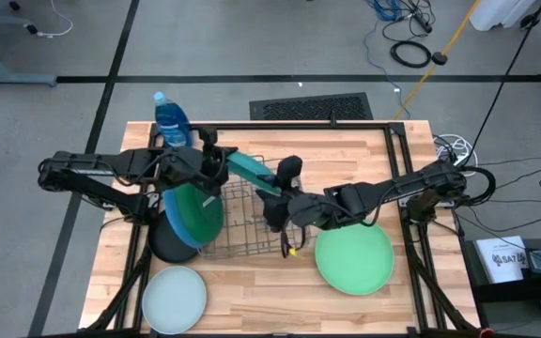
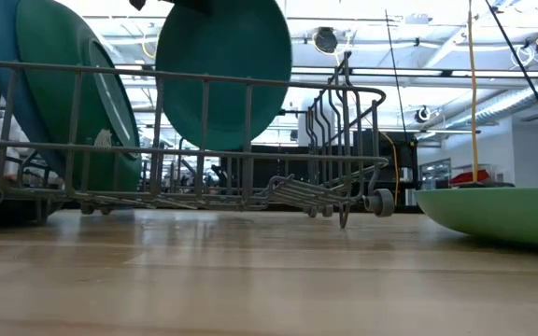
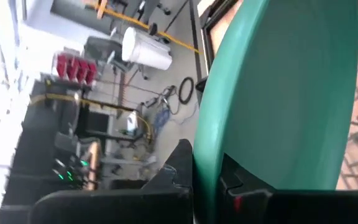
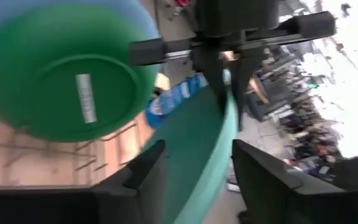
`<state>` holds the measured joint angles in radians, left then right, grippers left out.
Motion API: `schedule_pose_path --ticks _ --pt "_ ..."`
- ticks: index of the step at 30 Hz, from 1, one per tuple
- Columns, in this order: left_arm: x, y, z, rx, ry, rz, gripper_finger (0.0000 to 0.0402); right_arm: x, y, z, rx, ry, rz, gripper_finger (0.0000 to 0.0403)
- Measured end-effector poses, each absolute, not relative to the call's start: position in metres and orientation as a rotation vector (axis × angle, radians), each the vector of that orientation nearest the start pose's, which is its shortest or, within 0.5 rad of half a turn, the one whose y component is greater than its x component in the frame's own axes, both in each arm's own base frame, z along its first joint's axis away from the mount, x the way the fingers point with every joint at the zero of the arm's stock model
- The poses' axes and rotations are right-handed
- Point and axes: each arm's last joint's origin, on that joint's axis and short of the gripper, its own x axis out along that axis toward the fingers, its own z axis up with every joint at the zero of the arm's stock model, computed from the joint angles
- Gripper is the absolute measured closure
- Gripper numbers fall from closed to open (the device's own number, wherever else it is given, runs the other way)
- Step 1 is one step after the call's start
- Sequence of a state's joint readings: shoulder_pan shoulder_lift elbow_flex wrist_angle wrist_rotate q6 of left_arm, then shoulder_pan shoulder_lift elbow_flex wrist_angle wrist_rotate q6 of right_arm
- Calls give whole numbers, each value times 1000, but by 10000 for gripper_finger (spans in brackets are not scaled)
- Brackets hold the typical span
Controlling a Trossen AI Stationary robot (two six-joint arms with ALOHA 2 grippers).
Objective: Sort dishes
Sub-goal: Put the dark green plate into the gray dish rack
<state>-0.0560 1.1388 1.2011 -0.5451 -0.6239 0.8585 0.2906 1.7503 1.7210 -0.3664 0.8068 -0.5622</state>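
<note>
A teal plate [image 1: 250, 172] stands on edge above the grey wire rack [image 1: 252, 230]. It shows upright in the low view [image 2: 222, 75], clear of the rack wires. My left gripper [image 1: 218, 169] is shut on its rim at the far-left end. My right gripper [image 4: 194, 168] is open at the plate's opposite end [image 1: 276, 195], with a finger on each side of the rim. A green plate [image 1: 198, 211] and a larger blue plate [image 1: 172, 208] lean on edge at the rack's left end. My left gripper pinches the teal plate's rim [image 3: 205, 149] between its two fingers, one finger on each face. The right wrist view shows it on the rim [image 4: 224, 93] opposite my right gripper. The plate stands on edge, lifted above the rack.
A black plate [image 1: 162, 246] lies by the rack's near-left corner. A pale blue-white plate [image 1: 174, 299] lies at the near-left edge. A light green plate [image 1: 353, 260] lies right of the rack. A blue soap bottle [image 1: 170, 117] stands at the far left.
</note>
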Motion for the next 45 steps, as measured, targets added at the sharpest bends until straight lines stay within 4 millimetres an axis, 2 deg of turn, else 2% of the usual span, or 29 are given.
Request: schedule_pose_path --ticks 5,9,13,17,21,24,28,33,37,45 --pt "229 -3 379 1131 667 230 396 368 99 391 -696 480 -385 200" --pt "221 -10 383 1178 627 154 396 353 98 403 -648 472 -384 199" --pt "210 -17 379 1224 666 57 396 339 94 411 -587 473 -379 201" --pt "201 -25 379 1247 665 4 396 337 90 412 -550 480 -371 201" --pt "197 -35 380 1266 625 -32 396 344 82 407 -502 489 -340 201" --pt "194 -38 381 1273 616 -26 396 353 69 394 -452 519 -315 202" --pt "190 -43 382 1282 598 -50 397 370 48 362 -417 578 -318 202" --pt "186 -48 383 1287 577 -69 397 391 29 336 -330 450 -264 202" --pt "182 -51 384 1288 561 -87 397 405 15 311 -286 457 -269 202" --pt "177 -50 385 1258 558 -93 397 439 8 264 -228 453 -177 202"
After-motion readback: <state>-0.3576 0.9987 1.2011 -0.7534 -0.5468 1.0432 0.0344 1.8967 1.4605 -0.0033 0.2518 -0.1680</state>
